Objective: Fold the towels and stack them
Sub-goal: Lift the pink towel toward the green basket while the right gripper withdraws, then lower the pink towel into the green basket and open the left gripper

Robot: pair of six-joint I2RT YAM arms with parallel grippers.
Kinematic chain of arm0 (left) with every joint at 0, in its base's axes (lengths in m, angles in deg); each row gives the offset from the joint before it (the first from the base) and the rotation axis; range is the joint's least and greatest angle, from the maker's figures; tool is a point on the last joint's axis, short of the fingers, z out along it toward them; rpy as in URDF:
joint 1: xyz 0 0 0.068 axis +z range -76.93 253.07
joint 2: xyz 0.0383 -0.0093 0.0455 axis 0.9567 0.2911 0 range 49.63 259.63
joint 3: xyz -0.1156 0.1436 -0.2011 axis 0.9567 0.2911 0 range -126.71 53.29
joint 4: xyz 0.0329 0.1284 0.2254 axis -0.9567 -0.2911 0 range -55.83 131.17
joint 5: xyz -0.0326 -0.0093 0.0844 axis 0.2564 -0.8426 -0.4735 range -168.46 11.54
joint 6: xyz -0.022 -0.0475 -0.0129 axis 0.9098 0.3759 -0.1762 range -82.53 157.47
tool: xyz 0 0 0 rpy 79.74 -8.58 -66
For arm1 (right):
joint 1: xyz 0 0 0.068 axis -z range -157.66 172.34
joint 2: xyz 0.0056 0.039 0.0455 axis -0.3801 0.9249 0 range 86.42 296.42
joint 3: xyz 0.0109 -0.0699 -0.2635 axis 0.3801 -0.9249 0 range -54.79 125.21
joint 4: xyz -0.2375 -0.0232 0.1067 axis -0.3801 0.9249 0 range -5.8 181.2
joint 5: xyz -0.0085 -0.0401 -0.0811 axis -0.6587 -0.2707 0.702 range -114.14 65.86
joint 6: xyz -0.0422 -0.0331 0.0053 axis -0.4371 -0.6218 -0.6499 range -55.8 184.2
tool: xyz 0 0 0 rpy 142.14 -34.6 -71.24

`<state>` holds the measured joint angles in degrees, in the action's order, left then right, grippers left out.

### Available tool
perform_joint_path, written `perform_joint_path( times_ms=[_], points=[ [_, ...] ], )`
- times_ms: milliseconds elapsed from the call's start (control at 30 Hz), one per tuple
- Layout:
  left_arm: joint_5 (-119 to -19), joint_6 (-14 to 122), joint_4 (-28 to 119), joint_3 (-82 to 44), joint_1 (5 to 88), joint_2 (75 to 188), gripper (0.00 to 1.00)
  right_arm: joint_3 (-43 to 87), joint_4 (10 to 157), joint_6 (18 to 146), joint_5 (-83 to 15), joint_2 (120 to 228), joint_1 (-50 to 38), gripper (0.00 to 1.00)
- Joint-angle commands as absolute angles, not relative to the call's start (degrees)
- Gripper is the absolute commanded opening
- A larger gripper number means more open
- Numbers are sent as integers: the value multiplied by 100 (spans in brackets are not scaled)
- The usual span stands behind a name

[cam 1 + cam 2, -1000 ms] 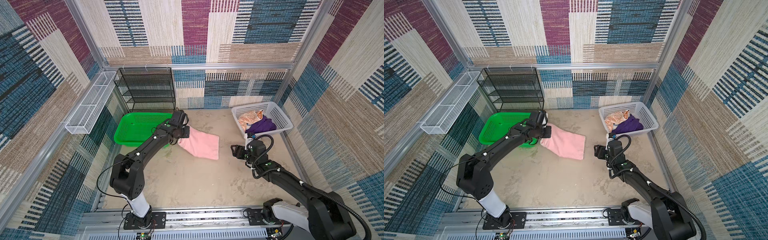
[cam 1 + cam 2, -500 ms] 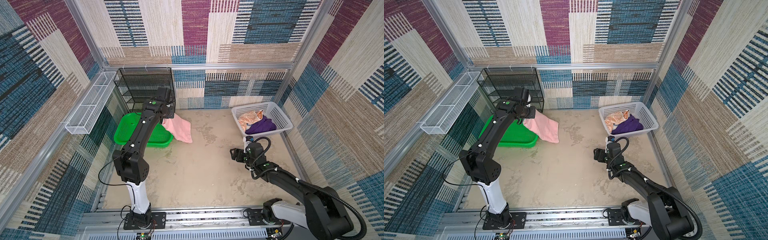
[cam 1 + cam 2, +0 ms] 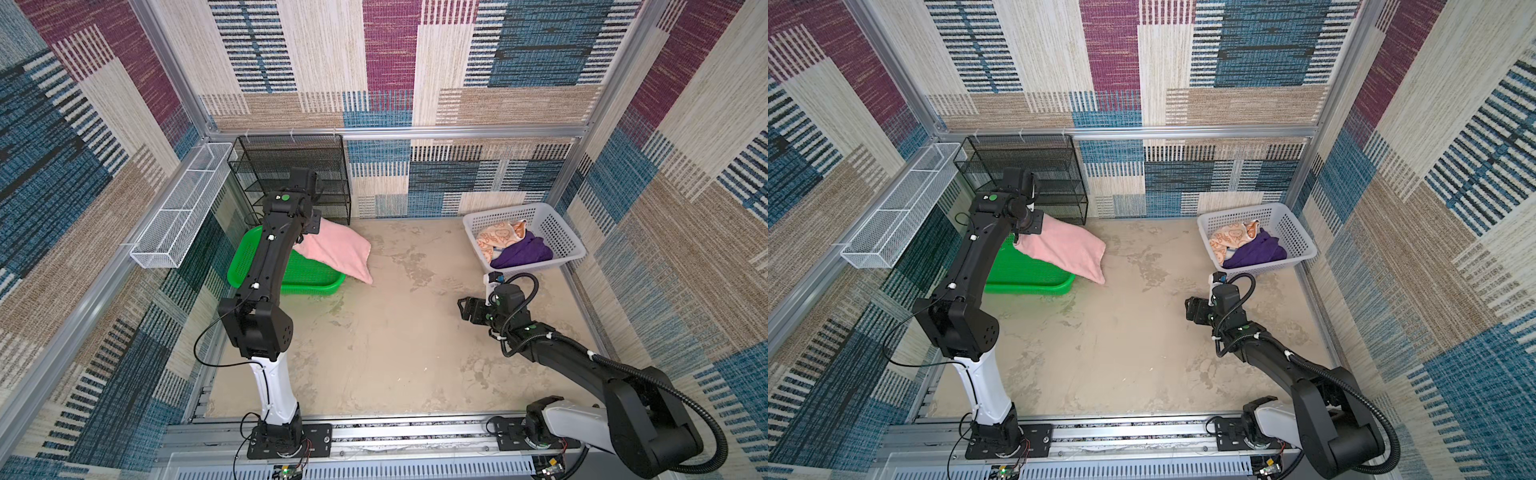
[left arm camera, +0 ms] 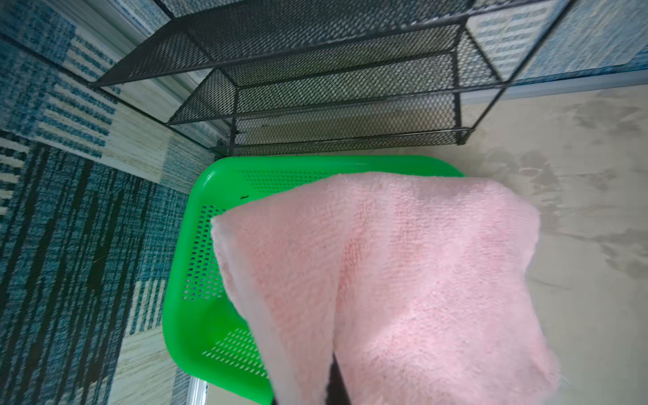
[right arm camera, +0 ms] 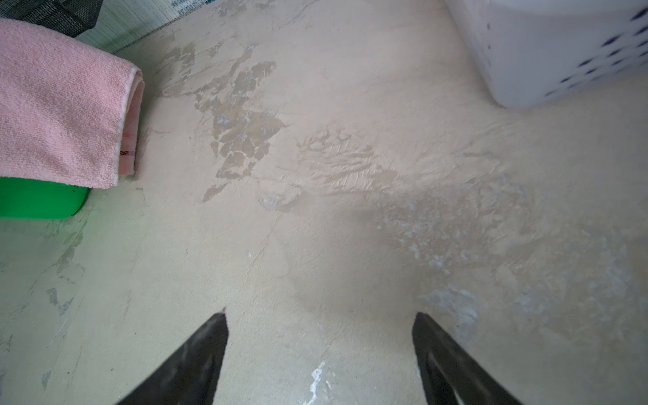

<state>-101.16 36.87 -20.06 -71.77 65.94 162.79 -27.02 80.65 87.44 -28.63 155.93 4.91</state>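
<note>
Since the left gripper is clamped on one end of the folded pink towel, the drop hinges on offset. The green tray sits under and left of the cloth. The towel's long axis runs from the jaws out toward table centre, and its free end hangs past the tray's rim on that side. My read: it needs to shift left before release, or it lands half out. The left arm is the nearer one.

The left jaws are buried under wrist and cloth in both top views, and the wrist view shows only a dark finger sliver. Arm and towel cover much of the tray floor, so I can't tell if anything lies there.

Mid-table is bare. The right gripper hovers over it, jaws wide, empty. Just beyond it, the white basket holds the orange face-print towel and purple towel, both crumpled and partly overlapped. No fourth towel is visible.
</note>
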Motion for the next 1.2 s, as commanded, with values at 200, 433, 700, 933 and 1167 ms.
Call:
perform_joint_path(
  times_ms=[200, 433, 700, 933, 1167],
  points=[
    [-11255, 3287, -1905, -7201, 6789, 16760, 0, -2676, 8038, 8788, -2882, 15638, 489, 85],
    [-11936, 3106, -1492, -6932, 6838, 17237, 0, -2659, 8131, 8778, -2873, 15621, 479, 85],
    [-11996, 2952, -1045, -6602, 7057, 17552, 0, -2619, 8163, 8810, -2854, 15674, 477, 85],
    [-11907, 2798, -471, -6067, 7315, 17565, 0, -2471, 8218, 8793, -2885, 15864, 483, 85],
    [-11991, 2510, 36, -5938, 7443, 17818, 0, -2345, 8268, 8828, -2921, 15971, 481, 85]
  ],
)
